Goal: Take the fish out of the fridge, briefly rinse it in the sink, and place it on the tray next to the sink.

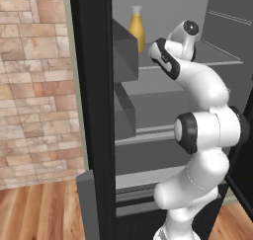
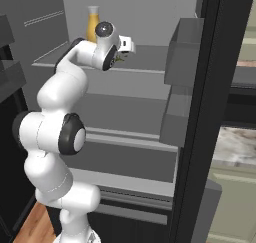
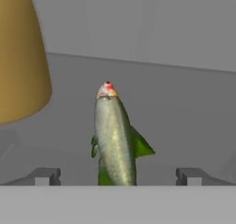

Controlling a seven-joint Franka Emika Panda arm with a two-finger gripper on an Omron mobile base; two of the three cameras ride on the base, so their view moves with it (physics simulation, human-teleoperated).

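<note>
Fridge [image 1: 94, 110] stands open in the left base view, the white arm reaching onto an upper shelf [image 1: 217, 62] beside a yellow bottle [image 1: 137, 31].

Right base view: the hand sits over that shelf, a sliver of green just under it.

Hand view: the gripper [image 3: 120, 176] is spread wide, holding nothing; the fish [image 3: 114, 138] lies on the shelf between its fingertips [image 3: 44, 176], head pointing away, the bottle at upper left.

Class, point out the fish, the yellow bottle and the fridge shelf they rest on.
fish [image 3: 114, 135], hand view, mid-body.
yellow bottle [image 1: 137, 32], left base view, its body.
fridge shelf [image 3: 184, 112], hand view, bare grey surface.
</note>
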